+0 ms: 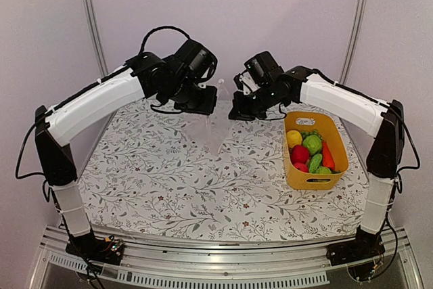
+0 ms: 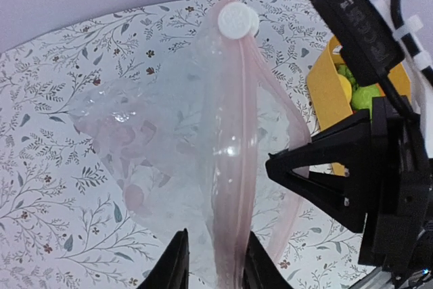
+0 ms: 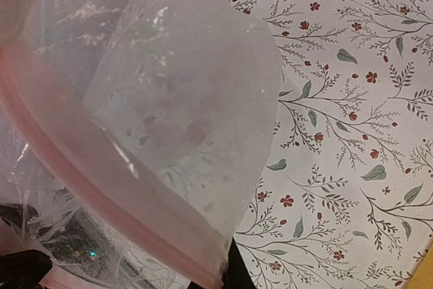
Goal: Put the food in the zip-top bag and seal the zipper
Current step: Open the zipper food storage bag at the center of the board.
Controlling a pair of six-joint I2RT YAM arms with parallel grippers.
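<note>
Zip-top bag (image 2: 169,140) pinched by right gripper (image 1: 233,110); left fingers (image 2: 172,265) apparently parted astride zipper (image 2: 230,167).

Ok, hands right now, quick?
Left hand: slightly open around the edge of the clear crinkly plastic zip-top bag.
Right hand: closed on the same bag.

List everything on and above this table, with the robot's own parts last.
zip-top bag: one, clear, held up over the rear middle of the tablecloth, between the two grippers
zipper: one, pinkish strip, along the bag's mouth edge
round tab: one, white, at the zipper's far end
basket: one, orange-yellow, right side of the tablecloth
food: several pieces, red, yellow, green, orange, all in the basket
tablecloth: one, white with leaf print
left gripper: one, black, jaws slightly apart astride the zipper
right gripper: one, black, shut on the bag's edge
</note>
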